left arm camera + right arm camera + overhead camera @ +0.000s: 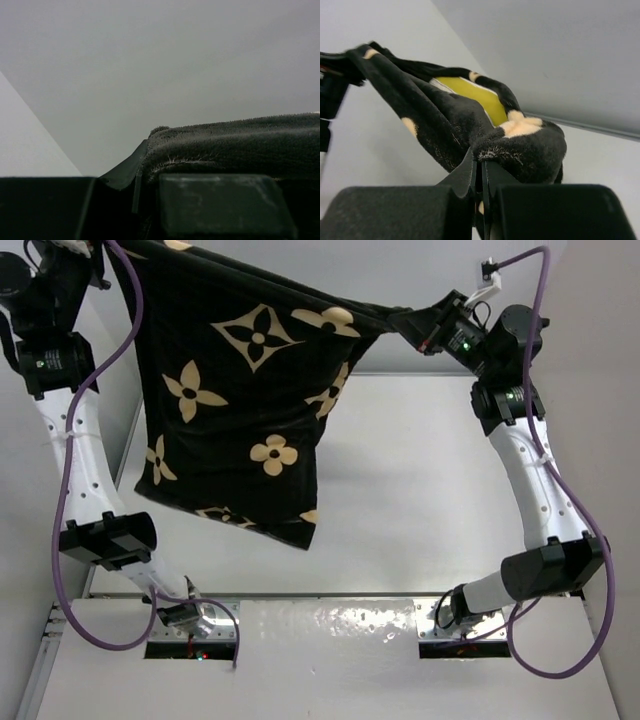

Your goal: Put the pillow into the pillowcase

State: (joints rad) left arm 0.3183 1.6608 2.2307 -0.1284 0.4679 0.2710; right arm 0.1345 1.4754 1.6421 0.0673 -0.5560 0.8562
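And the pillowcase (235, 390) is up in the air, slung like a hammock between the two arms, hanging over the left half of the white worktop (430, 500). It's black plush with tan flowers and diamonds, the top edge pulled taut and the lower corner drooping towards the near side. The left arm (75, 450) reaches up the left side. In its wrist view the left jaws are clamped on a stitched hem of the dark fabric, with nothing but plain grey wall (175, 60) behind. Over on the right, the right arm (530, 470) bends up and inwards. The right jaws are pinched tight on a bunched corner of the pillowcase, fingers pressed together with cloth between them. Look at that right wrist view: between the folds a yellow patch with a pale rim shows. That's the pillow (470, 92), sitting inside the case, though how deep it sits I cannot tell. The worktop itself is matt white and evenly lit, with a soft shadow under the hanging cloth. Pale walls box it in on the left, right and far sides. Along the near edge a glossy white panel runs between the two arm bases, and purple cables (66, 490) loop down beside each arm
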